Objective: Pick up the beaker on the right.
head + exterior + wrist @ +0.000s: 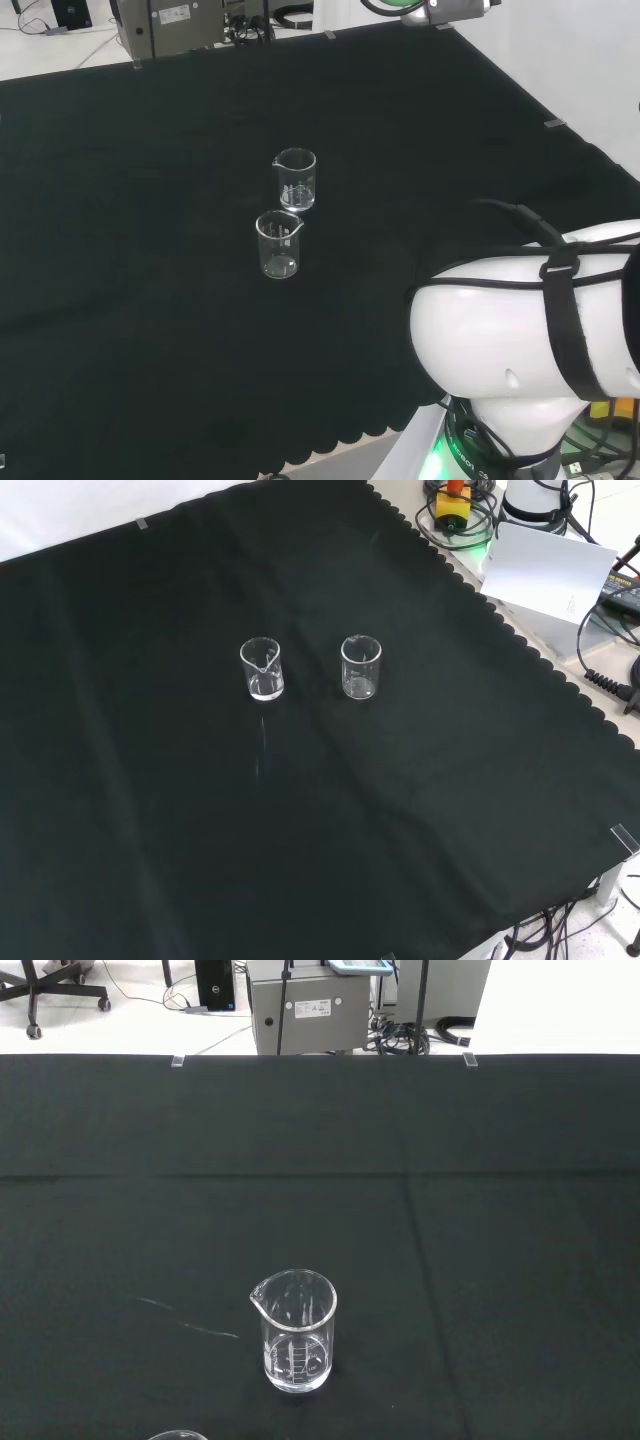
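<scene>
- In the front view, two clear glass beakers are standing upright on the tabletop [150, 810], side by side and near each other but not touching, a little above the middle of the black cloth.
- The left beaker [263, 669] is showing its pouring spout on the rim; the right beaker [361, 667] is sitting level with it, closer to the scalloped cloth edge.
- The left beaker is holding a little clear liquid and the right one is looking empty, though clear glass makes that hard to judge.
- In the head view, the same pair is lining up one behind the other: the right beaker [278, 245] is standing nearer the camera, the left beaker [295, 180] just beyond it.
- A big white arm link [520, 320] is filling the lower right of the head view, well apart from both beakers, with a black strap and cable running over it.
- In the wrist view, one beaker [294, 1331] is standing upright in the open, and a second glass rim [178, 1435] is just peeking in at the frame edge.
- A grey equipment box [315, 1005] is sitting beyond the far cloth edge.
- Whether the fingers are spread or curled cannot be told, nor exactly how far they are from the right beaker, though they are well clear of it.
</scene>
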Tool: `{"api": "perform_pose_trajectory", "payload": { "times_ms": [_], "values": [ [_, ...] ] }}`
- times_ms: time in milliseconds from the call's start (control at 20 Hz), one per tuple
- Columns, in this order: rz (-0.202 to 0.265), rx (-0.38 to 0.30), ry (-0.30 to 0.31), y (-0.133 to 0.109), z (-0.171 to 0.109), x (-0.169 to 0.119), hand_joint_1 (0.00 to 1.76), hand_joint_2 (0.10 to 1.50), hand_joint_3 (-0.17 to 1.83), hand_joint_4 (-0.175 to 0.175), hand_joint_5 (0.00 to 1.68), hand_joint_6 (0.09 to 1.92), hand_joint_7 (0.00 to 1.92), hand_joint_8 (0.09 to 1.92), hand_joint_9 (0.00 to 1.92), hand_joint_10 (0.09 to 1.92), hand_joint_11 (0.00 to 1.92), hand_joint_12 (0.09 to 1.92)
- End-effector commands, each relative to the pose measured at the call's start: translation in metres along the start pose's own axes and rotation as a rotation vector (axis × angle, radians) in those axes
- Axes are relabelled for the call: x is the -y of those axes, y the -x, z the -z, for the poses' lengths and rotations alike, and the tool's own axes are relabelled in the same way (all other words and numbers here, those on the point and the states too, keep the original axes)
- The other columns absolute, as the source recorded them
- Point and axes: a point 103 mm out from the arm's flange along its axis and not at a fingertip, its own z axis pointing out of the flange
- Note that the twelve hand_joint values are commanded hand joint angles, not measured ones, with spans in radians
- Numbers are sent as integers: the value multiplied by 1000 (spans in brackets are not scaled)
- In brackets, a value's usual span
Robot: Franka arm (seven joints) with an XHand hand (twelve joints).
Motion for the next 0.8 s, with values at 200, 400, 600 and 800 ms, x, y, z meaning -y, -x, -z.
{"api": "perform_pose_trajectory", "payload": {
  "times_ms": [200, 400, 600, 800],
  "values": [
    [-6, 9, 9, 1, 0, -1, 17, 1202, 407, -22, 283, 87, 0, 438, 93, 661, 0, 1279],
    [-8, 11, 8, 2, -1, -2, 0, 1220, 390, -22, 284, 87, 0, 436, 94, 658, 0, 1279],
    [-20, 12, -9, 8, -8, -6, 0, 1223, 384, -22, 285, 87, 0, 436, 95, 657, 0, 1279],
    [-51, 13, -29, 19, -26, -12, 0, 1237, 352, -22, 286, 87, 0, 446, 107, 657, 0, 1282]
  ]
}}
